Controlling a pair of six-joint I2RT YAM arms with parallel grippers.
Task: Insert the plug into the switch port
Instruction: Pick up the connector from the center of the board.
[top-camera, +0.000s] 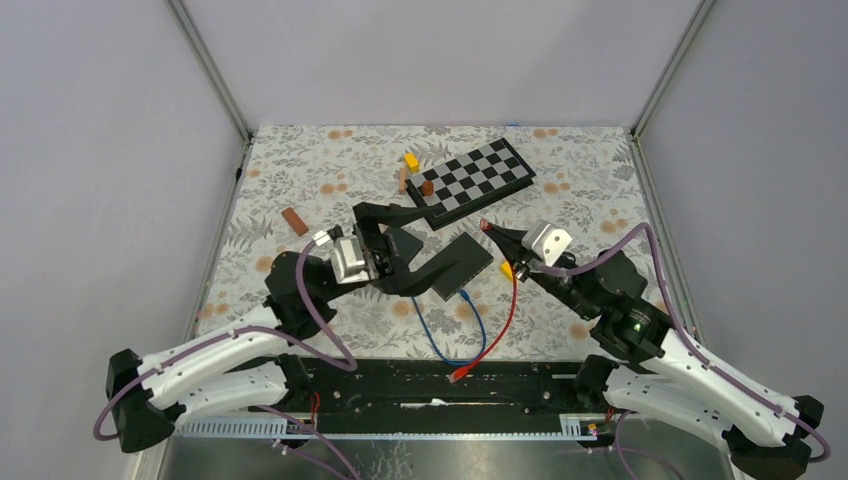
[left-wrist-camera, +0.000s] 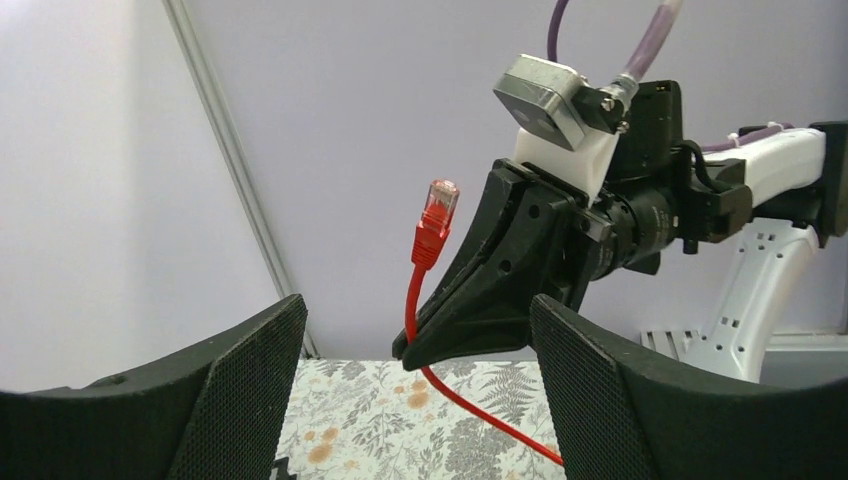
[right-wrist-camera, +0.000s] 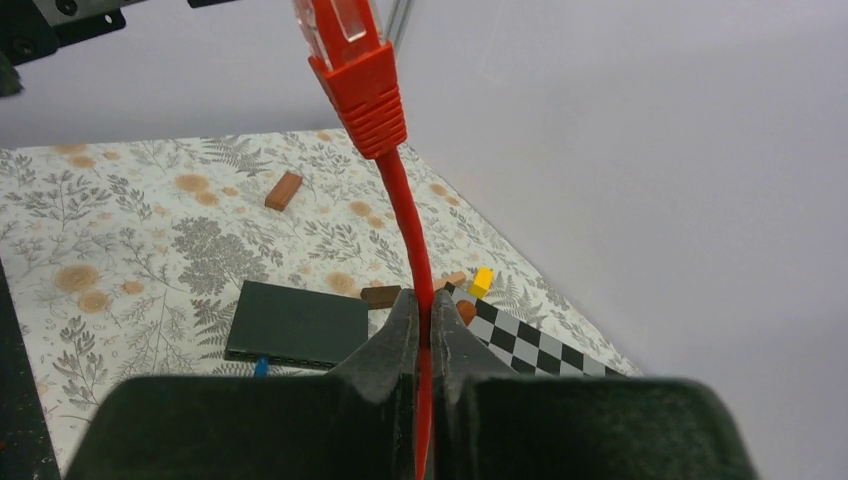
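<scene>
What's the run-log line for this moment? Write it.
right jaws: shut on red Ethernet cable below red plastic plug | plug: aloft, uninserted | left jaws: open, empty | dark flat switch box: on floral tabletop

Site was a robotics lab test cell. Evidence: plain grey enclosure walls (top-camera: 100, 150) w/ alu. corner posts (top-camera: 210, 68); folded chessboard on floral table cover (top-camera: 290, 165); two robot arms (top-camera: 215, 362) (top-camera: 700, 390) bolted to black rail (top-camera: 430, 395) at near edge.
</scene>
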